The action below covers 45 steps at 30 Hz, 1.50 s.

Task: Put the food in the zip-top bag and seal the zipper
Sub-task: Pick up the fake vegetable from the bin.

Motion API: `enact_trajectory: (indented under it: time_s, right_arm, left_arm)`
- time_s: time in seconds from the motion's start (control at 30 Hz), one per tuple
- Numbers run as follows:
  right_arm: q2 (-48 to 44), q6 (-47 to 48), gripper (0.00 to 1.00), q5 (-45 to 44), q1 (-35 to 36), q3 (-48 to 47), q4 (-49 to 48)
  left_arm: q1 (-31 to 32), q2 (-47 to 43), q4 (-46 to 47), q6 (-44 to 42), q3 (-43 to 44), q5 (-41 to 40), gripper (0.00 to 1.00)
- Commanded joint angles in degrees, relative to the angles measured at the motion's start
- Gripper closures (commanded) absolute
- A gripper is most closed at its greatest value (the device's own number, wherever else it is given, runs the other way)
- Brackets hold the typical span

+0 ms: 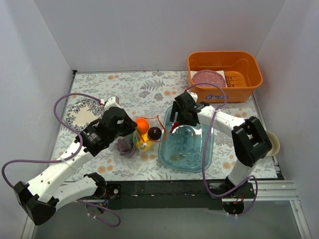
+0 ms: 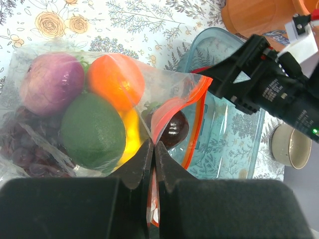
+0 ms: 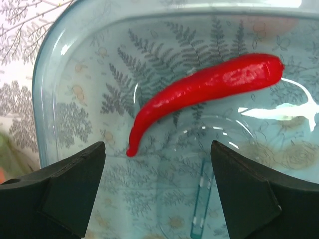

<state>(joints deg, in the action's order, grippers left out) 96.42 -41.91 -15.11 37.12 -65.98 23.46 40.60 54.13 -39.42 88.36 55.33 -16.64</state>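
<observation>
Floral surface (image 1: 124,84): my left tool (image 2: 152,149) pinches the zip-top bag (image 2: 167,92) mouth, right tool (image 3: 157,147) spread above the red chilli (image 3: 199,89), which I'd judge the last loose food, so I close on it next.

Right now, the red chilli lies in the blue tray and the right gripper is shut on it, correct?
No. The red chilli does lie in the blue tray, but the right gripper is open above it, not shut on it; the right wrist view shows this.
</observation>
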Motion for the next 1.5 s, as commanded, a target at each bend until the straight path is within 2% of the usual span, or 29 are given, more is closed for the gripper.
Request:
enact_trajectory:
  time_s: [0.0, 0.13, 0.27, 0.6, 0.8, 1.07, 1.2, 1.47]
  right_arm:
    - [4.2, -2.3, 0.08, -4.1, -0.1, -4.6, -1.6]
    - [8.4, -2.0, 0.1, -5.2, -0.1, -8.6, 2.5]
    - [8.8, -0.5, 0.18, -4.1, -0.1, -5.3, -1.4]
    - [9.0, 2.4, 0.54, -1.7, 0.0, -2.0, -3.8]
    - [5.6, 3.5, 0.71, -0.4, 0.4, 2.1, -5.1]
    - [-2.8, 4.1, 0.74, -1.2, 3.1, 6.6, -5.5]
    - [-5.7, 3.9, 0.79, -1.1, 3.5, 8.8, -6.1]
    - [-14.1, 4.4, 0.8, 0.2, 3.5, 11.8, -6.1]
  left_arm:
    - [-0.3, -1.0, 1.2, -1.3, 1.8, 0.1, 1.0]
    - [-0.3, -1.3, 0.6, -0.3, 1.1, 0.6, 1.0]
    - [-0.3, -2.9, 1.3, 0.1, 0.1, 0.0, 1.0]
    - [-0.3, -1.9, 0.0, -1.1, 1.4, -2.3, 1.0]
    - [-0.3, -1.7, 0.3, -0.7, 1.1, -2.3, 1.0]
    - [-0.3, -1.0, 0.8, -0.8, 1.0, -1.6, 1.0]
    - [-0.3, -0.9, 0.7, -0.8, 1.1, -1.5, 1.0]
    - [-0.3, -0.9, 0.8, -0.4, 1.2, -1.5, 1.0]
